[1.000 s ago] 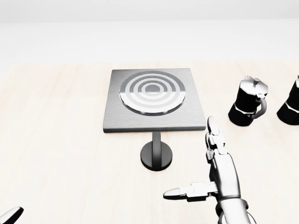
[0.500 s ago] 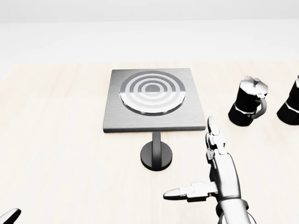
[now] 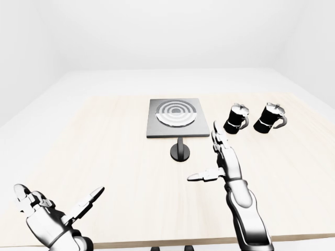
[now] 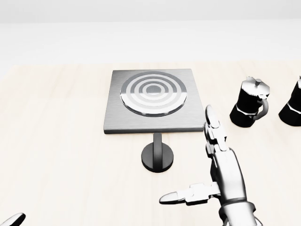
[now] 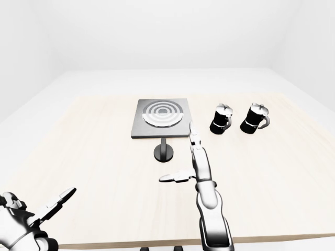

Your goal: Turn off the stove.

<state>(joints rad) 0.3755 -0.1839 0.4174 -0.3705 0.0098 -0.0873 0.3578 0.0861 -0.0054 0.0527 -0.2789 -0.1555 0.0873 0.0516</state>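
Grey stove [image 4: 154, 100] on a pale wood table [image 3: 104, 146], both hands spread and holding nothing.

Ringed burner [image 4: 154, 92] sits toward the top of the square stove plate; just below the plate's lower edge in the head view stands a round black knob [image 4: 157, 157] on a short stem. The right hand [image 4: 221, 167] hovers to the right of the knob and apart from it, fingers [image 4: 212, 125] straight and pointing up the view, their tips near the stove's lower right corner, thumb stuck out to the left. The left hand [image 3: 52, 214] is low at the bottom left of the left-eye view, near the table's edge, fingers splayed. Two black moka pots [image 3: 236, 118] [image 3: 270, 117] stand side by side to the right of the stove, well apart from both hands.
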